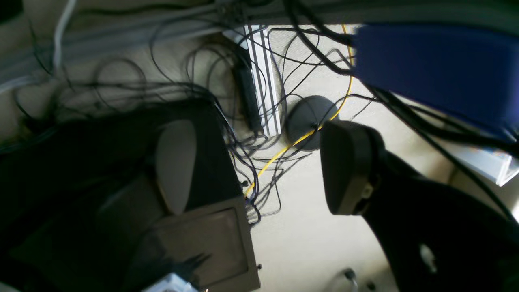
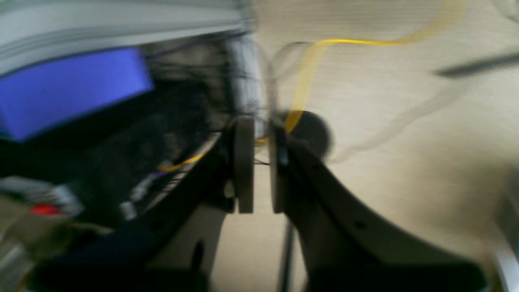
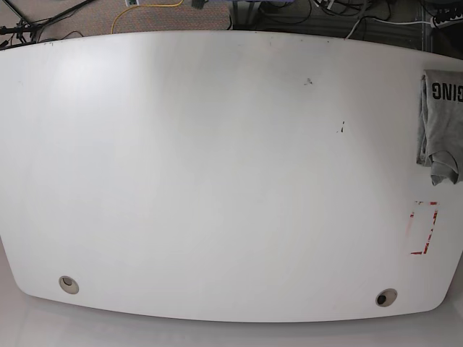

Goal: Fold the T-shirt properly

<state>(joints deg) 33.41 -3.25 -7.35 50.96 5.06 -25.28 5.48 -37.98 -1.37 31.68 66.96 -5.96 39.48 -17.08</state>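
- Overhead, the white table (image 3: pixel 217 173) is shown with the T-shirt (image 3: pixel 438 123) lying at its far right edge, partly cut off by the border of the base view; only the letters "GING" can be read on it.
- Neatly stacked layers appear to be formed by the visible part of the garment, though a rumpled corner hangs out at its lower end; whether the fold is complete cannot be told, since the rest lies beyond the frame.
- Red tape corners (image 3: pixel 424 228) are marked on the table just below the T-shirt and apart from it; no cloth is laid inside them.
- Neither arm is seen over the table in the base view; both wrist cameras are pointed at the carpeted floor, where a tangle of black cables (image 1: pixel 227 134) and a yellow cable (image 1: pixel 300 138) lie.
- The left gripper (image 1: pixel 259 166) is shown with its fingers spread wide apart and nothing between them.
- The right gripper (image 2: pixel 257 162) is shown, through motion blur, with its fingers drawn nearly together, a narrow gap remaining, and no cloth held.
- By this evidence the folding is judged to be largely done and the garment released; a final tidying of the loose corner, or a placement elsewhere, may be what is left.
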